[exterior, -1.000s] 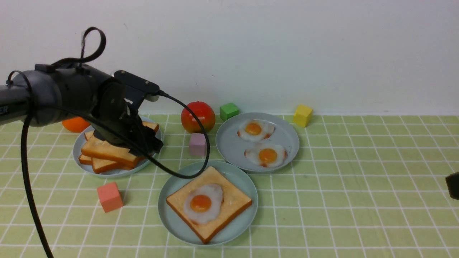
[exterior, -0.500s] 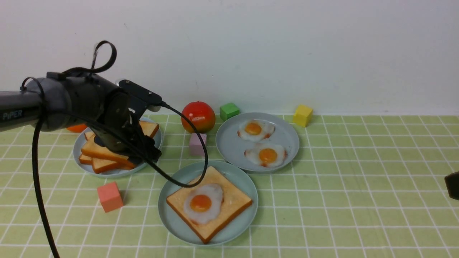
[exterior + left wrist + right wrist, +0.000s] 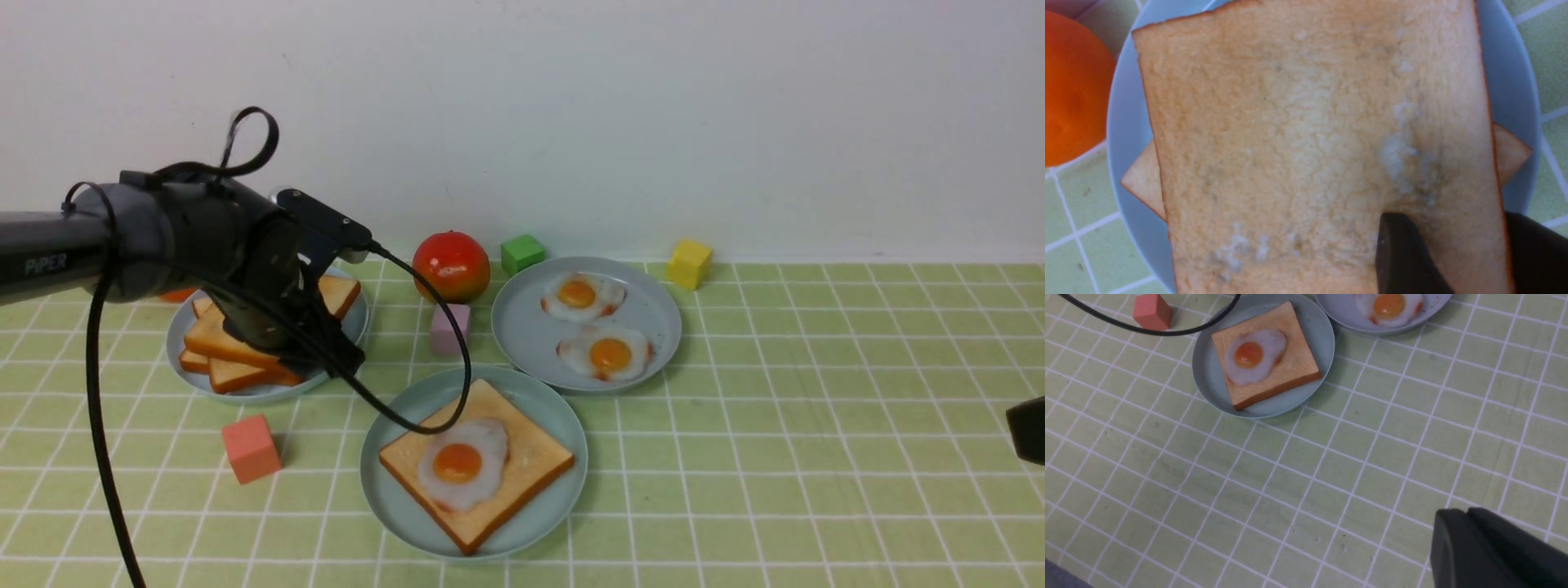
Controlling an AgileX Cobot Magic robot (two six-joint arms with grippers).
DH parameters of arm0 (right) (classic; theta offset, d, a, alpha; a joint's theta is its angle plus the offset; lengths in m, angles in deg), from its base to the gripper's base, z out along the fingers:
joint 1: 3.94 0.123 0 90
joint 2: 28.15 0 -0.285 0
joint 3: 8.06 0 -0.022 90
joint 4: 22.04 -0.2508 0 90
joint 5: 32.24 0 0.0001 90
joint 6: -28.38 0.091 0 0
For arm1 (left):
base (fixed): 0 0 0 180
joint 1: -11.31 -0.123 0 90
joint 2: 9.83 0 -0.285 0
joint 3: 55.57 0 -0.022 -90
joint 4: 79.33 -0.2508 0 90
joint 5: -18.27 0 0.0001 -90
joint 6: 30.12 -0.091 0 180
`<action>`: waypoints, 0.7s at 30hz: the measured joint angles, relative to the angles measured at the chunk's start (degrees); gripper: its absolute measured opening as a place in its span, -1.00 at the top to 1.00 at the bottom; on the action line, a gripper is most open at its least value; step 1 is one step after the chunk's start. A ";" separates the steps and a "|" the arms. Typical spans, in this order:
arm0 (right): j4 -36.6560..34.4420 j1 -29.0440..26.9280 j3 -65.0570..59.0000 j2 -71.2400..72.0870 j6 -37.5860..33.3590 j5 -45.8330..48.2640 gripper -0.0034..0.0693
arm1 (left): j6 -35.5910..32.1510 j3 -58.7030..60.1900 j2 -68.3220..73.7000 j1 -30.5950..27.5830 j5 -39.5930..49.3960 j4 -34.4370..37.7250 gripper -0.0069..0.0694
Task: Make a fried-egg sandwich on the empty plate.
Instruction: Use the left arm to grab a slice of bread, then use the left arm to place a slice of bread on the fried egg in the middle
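Left claw (image 3: pixel 1453 232) astride toast (image 3: pixel 1306 143) (stacked), maybe gripping

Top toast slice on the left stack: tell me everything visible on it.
The top toast slice is square and pale golden, with a thin darker crust line and a spongy face bearing a few whitish scuffs. It lies face up on other slices, turned so their corners stick out, on a grey-blue plate. The left gripper straddles one edge, one jaw over the top face and the other beyond the crust. Whether they pinch it cannot be told.
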 joint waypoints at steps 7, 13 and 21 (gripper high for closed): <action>-0.15 0.00 0.00 0.27 0.00 0.25 0.73 | -0.06 -0.19 -2.16 0.00 1.87 1.67 0.34; -0.28 0.00 0.00 0.57 0.00 0.25 0.72 | -0.01 0.07 -7.97 0.00 3.64 2.83 0.44; 0.10 0.00 0.00 2.35 0.00 0.45 0.70 | -0.01 3.23 -19.12 3.64 7.39 5.91 0.45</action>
